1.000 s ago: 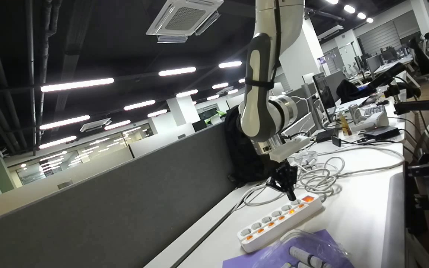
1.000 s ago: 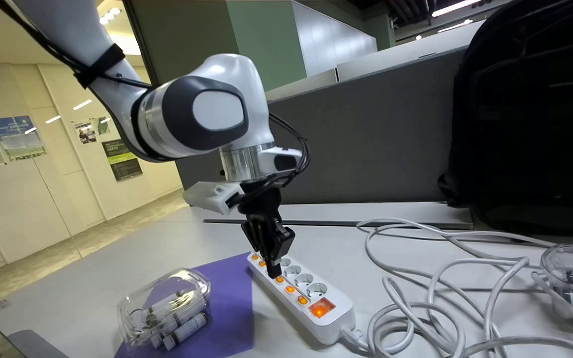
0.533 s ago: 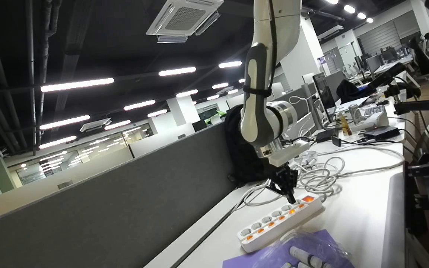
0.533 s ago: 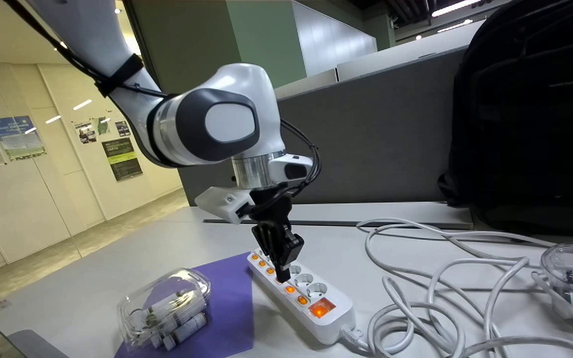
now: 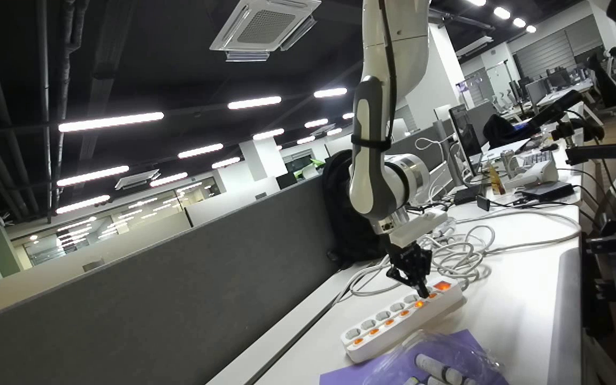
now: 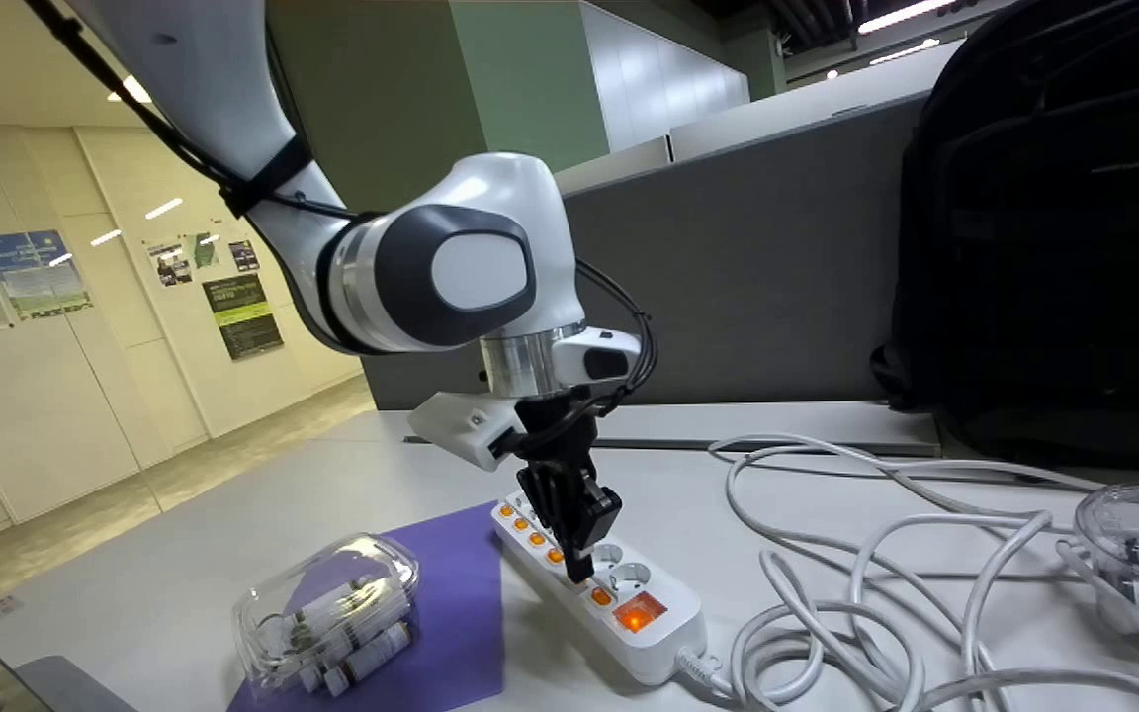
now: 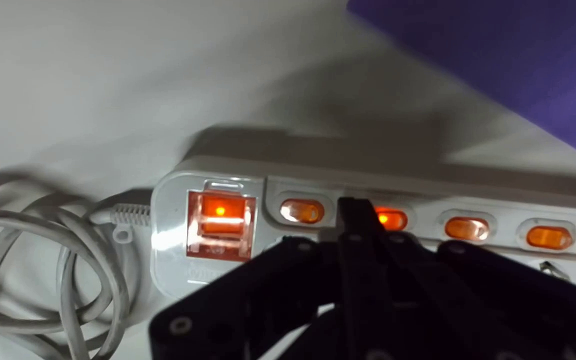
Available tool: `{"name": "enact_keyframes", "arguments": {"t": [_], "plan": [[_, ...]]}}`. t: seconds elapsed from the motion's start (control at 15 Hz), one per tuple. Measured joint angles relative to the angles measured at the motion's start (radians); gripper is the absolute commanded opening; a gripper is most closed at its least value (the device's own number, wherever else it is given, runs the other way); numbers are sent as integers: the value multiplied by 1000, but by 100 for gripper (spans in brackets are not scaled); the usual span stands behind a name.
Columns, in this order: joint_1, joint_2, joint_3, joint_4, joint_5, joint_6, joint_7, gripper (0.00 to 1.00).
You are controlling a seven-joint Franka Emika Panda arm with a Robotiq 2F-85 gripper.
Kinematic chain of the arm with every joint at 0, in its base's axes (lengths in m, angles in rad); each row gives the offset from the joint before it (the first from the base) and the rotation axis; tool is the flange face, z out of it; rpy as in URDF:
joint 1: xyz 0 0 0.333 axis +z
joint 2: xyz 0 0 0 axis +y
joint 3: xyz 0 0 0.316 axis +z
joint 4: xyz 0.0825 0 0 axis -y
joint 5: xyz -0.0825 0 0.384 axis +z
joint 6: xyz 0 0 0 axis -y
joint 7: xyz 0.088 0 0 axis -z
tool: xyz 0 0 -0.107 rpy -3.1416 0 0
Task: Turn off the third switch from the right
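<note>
A long white power strip (image 5: pixel 396 324) lies on the table, also in an exterior view (image 6: pixel 661 648) and the wrist view (image 7: pixel 268 186). Counting the large red main switch (image 7: pixel 222 215), the third switch from the right (image 5: pixel 419 303) glows orange-red. The wrist view shows its lit right part (image 7: pixel 393 219); the fingertips cover its left part. It is hidden behind the fingertips in an exterior view. My gripper (image 6: pixel 579 569) is shut and empty, pointing down over the strip. Its tips (image 7: pixel 359 205) are between the glowing switch and the unlit one beside the main switch. I cannot tell whether they touch the strip.
Neighbouring small switches (image 7: pixel 467 228) and round sockets (image 6: pixel 629 577) line the strip. Coiled white cables (image 6: pixel 807 593) lie by its cord end. A clear plastic box of vials (image 6: pixel 327 613) sits on a purple sheet (image 6: pixel 461 593). A grey partition (image 5: pixel 179 289) and black backpack (image 6: pixel 1054 247) stand behind.
My gripper has moved along the strip toward the main-switch end and lowered, and now covers the glowing switch in an exterior view. The power strip has not moved.
</note>
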Motion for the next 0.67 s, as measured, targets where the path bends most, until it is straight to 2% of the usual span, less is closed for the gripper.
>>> {"name": "enact_keyframes", "arguments": {"t": [0.67], "plan": [[32, 14, 1, 17, 0, 0, 0, 0]]}}
